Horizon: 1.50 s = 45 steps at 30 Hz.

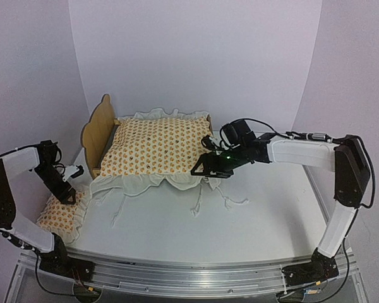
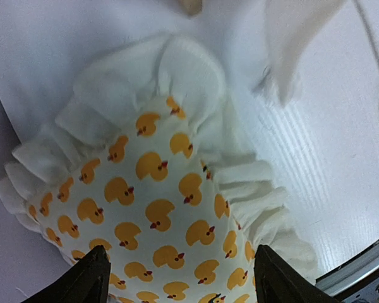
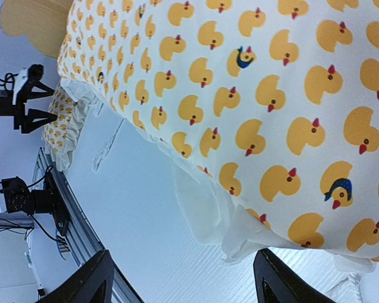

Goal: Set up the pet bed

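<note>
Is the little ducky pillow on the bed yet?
No, the small pillow lies on the table beside the pet bed.

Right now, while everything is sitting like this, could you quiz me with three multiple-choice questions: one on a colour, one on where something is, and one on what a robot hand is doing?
1. The ducks printed on the cushion are mostly:
A green
B orange-yellow
C pink

2. The small pillow lies:
A on the table beside the pet bed, below the left hand
B on top of the cushion
C under the cushion

3. The right hand is:
A shut on the cushion
B shut on a tie string
C open, holding nothing

Answers:
1 B: the right wrist view shows orange-yellow ducks, with only a few wearing blue scarves.
2 A: the overhead view shows it on the table, left of the bed.
3 C: its fingers stand apart with nothing between them.
</note>
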{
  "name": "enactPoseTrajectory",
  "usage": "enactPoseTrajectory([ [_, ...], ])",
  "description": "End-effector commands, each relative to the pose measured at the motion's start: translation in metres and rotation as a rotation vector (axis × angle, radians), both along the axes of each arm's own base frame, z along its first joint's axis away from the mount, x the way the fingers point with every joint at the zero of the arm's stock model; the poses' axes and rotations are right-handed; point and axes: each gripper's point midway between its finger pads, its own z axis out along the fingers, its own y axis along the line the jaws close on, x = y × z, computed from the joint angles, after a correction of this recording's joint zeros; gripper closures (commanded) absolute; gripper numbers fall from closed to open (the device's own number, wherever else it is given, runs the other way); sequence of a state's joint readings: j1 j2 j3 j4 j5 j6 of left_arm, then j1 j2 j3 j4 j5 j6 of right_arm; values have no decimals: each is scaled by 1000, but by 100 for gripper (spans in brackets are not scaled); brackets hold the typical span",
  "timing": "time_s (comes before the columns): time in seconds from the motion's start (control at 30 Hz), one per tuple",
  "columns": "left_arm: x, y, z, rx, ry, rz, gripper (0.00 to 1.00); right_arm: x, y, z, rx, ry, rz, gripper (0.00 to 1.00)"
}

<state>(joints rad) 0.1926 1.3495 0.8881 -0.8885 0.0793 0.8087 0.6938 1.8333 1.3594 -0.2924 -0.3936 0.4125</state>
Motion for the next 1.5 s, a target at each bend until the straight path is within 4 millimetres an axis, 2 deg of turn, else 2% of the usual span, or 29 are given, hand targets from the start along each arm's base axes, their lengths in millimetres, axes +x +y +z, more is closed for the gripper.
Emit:
enactPoseTrajectory([
  [0.0,-16,34,-21,117,37,102,20,-12,4,22,27,-62,66,24],
  [0.13,-9,36,-44,84,65,143,18,-16,5,21,17,-69,74,24],
  [0.2,-10,39,-62,81,87,166,17,-19,8,22,17,-78,83,24],
  [0.23,-14,41,-73,83,107,169,20,-20,9,23,14,-86,85,24],
  [0.27,-17,42,-82,82,125,172,31,-21,9,24,11,-94,86,24],
  [0.3,-21,41,-90,75,146,175,46,-22,10,25,10,-99,87,24],
  [0.33,-26,39,-94,61,170,179,65,-23,10,27,10,-105,87,25],
  [0.37,-28,35,-94,42,181,182,94,-23,9,29,11,-110,84,25],
  [0.4,-28,32,-86,23,174,182,98,-23,8,31,12,-116,81,25],
  [0.43,-22,28,-73,-3,143,180,100,-23,7,34,13,-124,78,25],
  [0.5,-9,22,-33,-46,55,173,100,-22,7,39,18,-139,78,25],
  [0.7,25,15,116,-108,-162,186,100,-14,19,57,54,-175,101,25],
  [0.87,48,1,239,-186,-458,169,100,-11,25,64,74,-183,117,25],
  [0.93,55,-13,280,-267,-548,137,100,-11,26,63,74,-182,118,24],
  [0.97,58,-24,309,-322,-613,105,100,-10,25,63,72,-182,113,24],
  [1.03,65,-51,351,-448,-686,47,100,-9,24,62,64,-184,100,24],
  [1.13,81,-89,384,-580,-723,-46,100,-1,19,59,37,-190,48,24],
  [1.17,89,-99,384,-600,-713,-61,100,2,16,57,25,-192,28,24],
  [1.23,100,-133,383,-637,-681,-125,100,5,12,55,11,-192,-3,24],
  [1.37,138,-196,360,-661,-602,-175,100,7,7,55,1,-186,-41,24],
  [1.43,156,-218,353,-686,-585,-165,100,8,7,57,4,-185,-56,24],
  [1.47,172,-222,341,-700,-553,-121,100,9,6,58,2,-187,-65,24],
])
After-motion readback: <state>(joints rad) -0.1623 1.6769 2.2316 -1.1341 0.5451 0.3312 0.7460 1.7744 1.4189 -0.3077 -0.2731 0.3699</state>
